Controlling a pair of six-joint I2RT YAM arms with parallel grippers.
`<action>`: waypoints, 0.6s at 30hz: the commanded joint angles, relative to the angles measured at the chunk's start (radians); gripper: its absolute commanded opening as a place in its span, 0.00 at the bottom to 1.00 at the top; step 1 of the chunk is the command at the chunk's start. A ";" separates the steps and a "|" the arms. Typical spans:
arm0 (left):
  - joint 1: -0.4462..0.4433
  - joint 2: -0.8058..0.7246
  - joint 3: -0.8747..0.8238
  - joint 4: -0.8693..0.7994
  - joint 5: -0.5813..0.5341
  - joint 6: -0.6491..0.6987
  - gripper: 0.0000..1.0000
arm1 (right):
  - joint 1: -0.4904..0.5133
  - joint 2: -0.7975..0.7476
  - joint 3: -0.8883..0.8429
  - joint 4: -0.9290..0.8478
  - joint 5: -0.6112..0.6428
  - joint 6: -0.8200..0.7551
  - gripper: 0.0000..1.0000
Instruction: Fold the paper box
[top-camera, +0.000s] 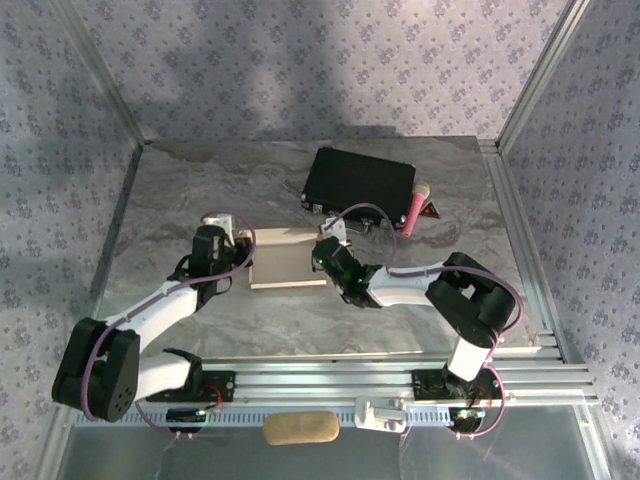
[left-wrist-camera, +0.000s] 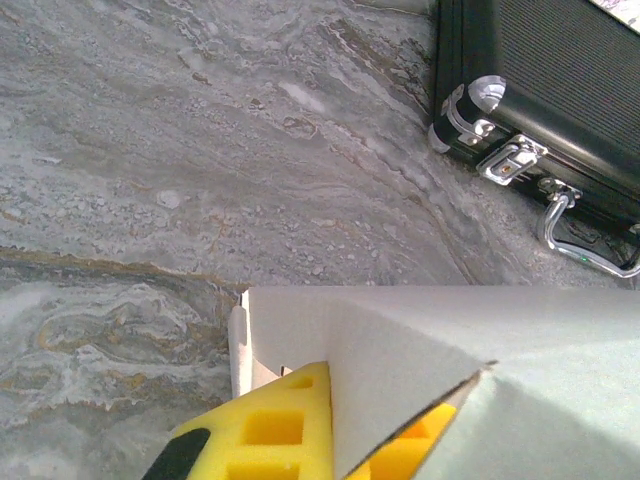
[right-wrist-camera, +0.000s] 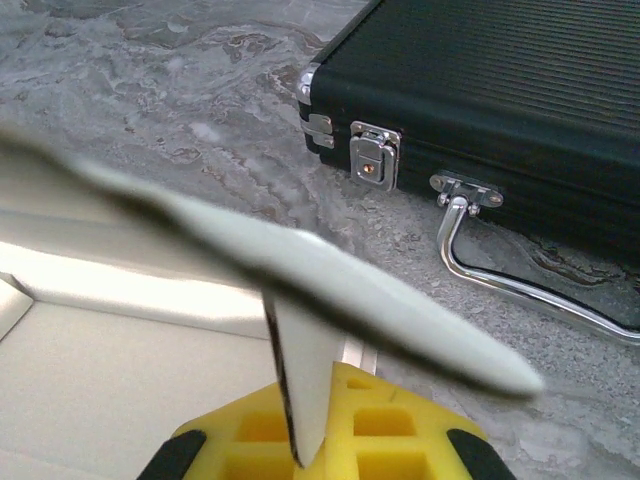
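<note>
- Your left jaws, centre-left in the top view, are clenched on the left wall of the box (top-camera: 285, 262). In the left wrist view the cream wall (left-wrist-camera: 400, 350) stands between the yellow fingers (left-wrist-camera: 270, 430). Hold that pinch steady as the anchor so the wall does not lean.
- The box sits mid-surface (top-camera: 180, 200) between the two arms; it looks like a shallow tray, only partly formed.
- Your right jaws are clenched on a thin flap (right-wrist-camera: 330, 280) at the box's right end. Turn it slowly along its crease and don't pull against the left pinch, or the card may buckle or tear.
- The black case (top-camera: 360, 183) lies just beyond the box, upper right. Its handle (right-wrist-camera: 452, 235) is near the flap, so swing inward, away from it.
- A pink item (top-camera: 416, 205) leans at the case's right end, apart from the box.
</note>
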 joint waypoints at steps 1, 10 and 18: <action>-0.024 -0.018 -0.051 -0.015 0.063 -0.035 0.00 | 0.027 0.030 -0.021 -0.017 0.019 -0.028 0.00; -0.087 -0.024 -0.128 0.010 0.001 -0.086 0.00 | 0.041 0.037 -0.032 -0.028 0.045 -0.026 0.00; -0.118 -0.065 -0.167 -0.011 -0.067 -0.100 0.00 | 0.051 -0.002 -0.034 -0.091 0.043 -0.008 0.05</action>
